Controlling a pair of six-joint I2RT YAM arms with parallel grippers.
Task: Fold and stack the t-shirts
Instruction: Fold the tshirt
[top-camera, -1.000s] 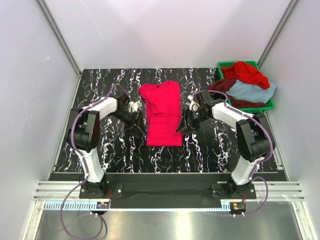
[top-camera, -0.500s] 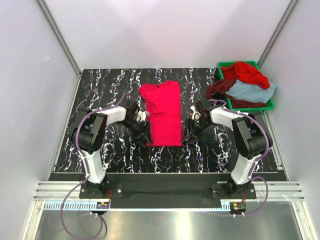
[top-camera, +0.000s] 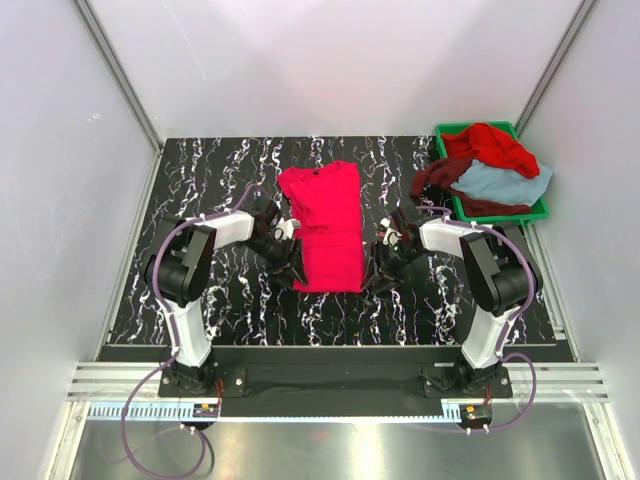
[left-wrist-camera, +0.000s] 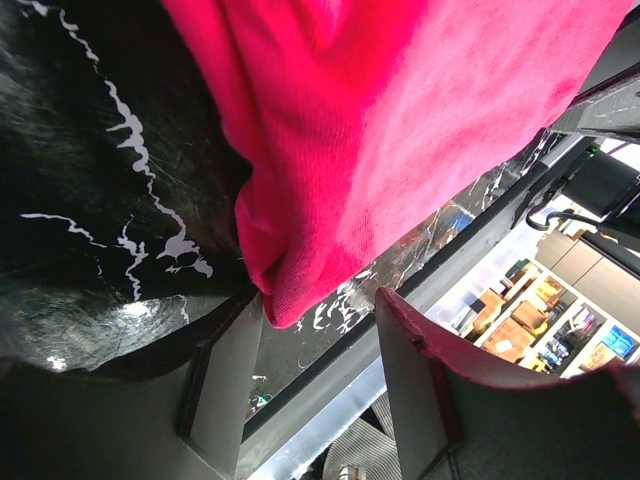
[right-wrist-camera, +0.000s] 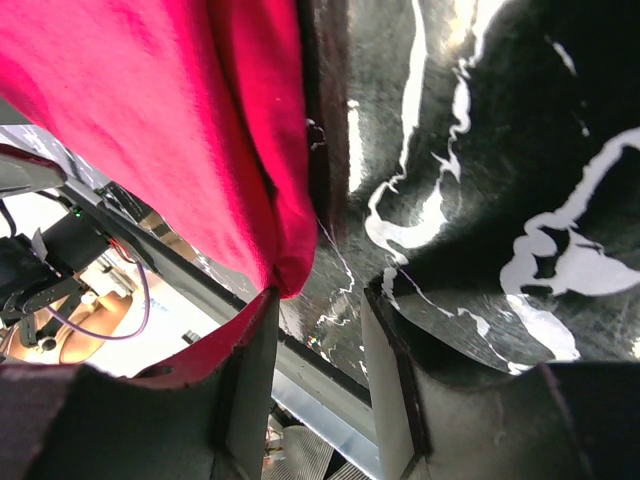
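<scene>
Flanking the crimson-pink t-shirt (top-camera: 325, 225) on the black marbled table (top-camera: 200, 170), the left gripper (top-camera: 290, 272) and the right gripper (top-camera: 378, 277) sit low at the garment's two near corners, as seen from above. The shirt lies flat in the middle of the table, folded to a long narrow strip with its collar end at the far side and its other end towards the arms. On the left wrist camera the jaws stand moderately apart, closed on nothing, with the shirt's folded near-left corner lying just at the tip of one finger. On the right wrist camera the jaws are likewise apart and empty, with the near-right corner of the cloth resting against the tip of one finger. Well off at the far right, the green bin (top-camera: 510, 215) holds the brighter red t-shirt (top-camera: 490, 145), the light blue-grey t-shirt (top-camera: 500, 182) and the dark maroon t-shirt (top-camera: 440, 178), which spills over the bin's left rim
</scene>
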